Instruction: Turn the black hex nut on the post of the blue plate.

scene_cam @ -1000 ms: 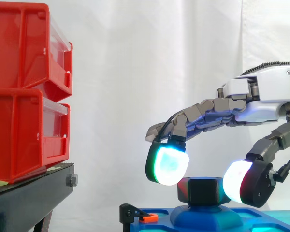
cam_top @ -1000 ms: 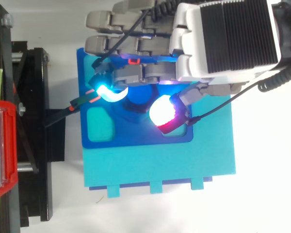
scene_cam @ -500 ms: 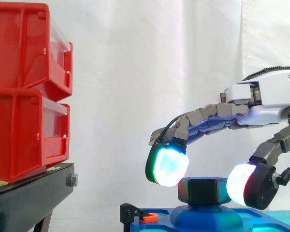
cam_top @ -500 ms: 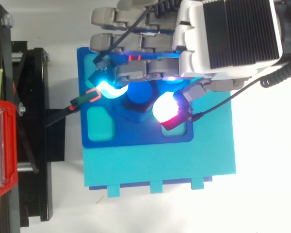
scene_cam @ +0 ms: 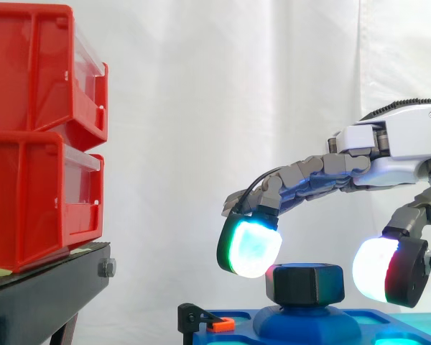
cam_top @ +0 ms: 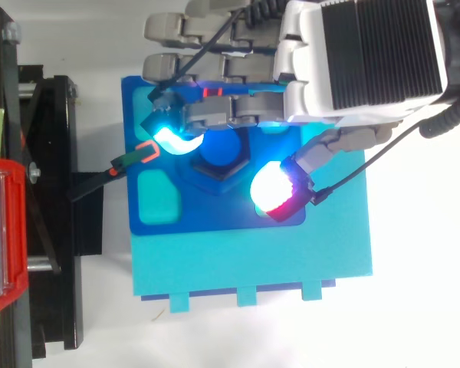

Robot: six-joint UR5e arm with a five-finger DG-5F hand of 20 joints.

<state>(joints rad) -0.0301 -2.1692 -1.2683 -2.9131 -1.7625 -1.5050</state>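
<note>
Hand [scene_cam: 402, 144] hovers over the blue plate [cam_top: 222, 216] with fingers [scene_cam: 309, 169] slack, grasping nothing, straddling the black hex nut [scene_cam: 306, 283] seated on the plate's post [cam_top: 221, 147], its cyan pad [scene_cam: 250, 248] perhaps just touching the nut, its white-red pad [scene_cam: 388, 272] apart.

At the left of the side view, the stacked red bins [scene_cam: 36, 144] are glossy moulded plastic with clear plastic fronts. They rest on a matt black stand [scene_cam: 43, 302] carrying a dull metal bolt [scene_cam: 107, 269], and the white curtain [scene_cam: 201, 93] behind is soft cloth in faint folds. At lower right, the black hex nut [scene_cam: 307, 283] looks like smooth, matt plastic, as do the dark blue plate [cam_top: 215, 217] under it and the lighter cyan board [cam_top: 253, 264] beneath, while the hand [scene_cam: 402, 144] has a smooth white satin shell, a ribbed black panel, matt grey links and smooth translucent pads [scene_cam: 250, 248].
</note>
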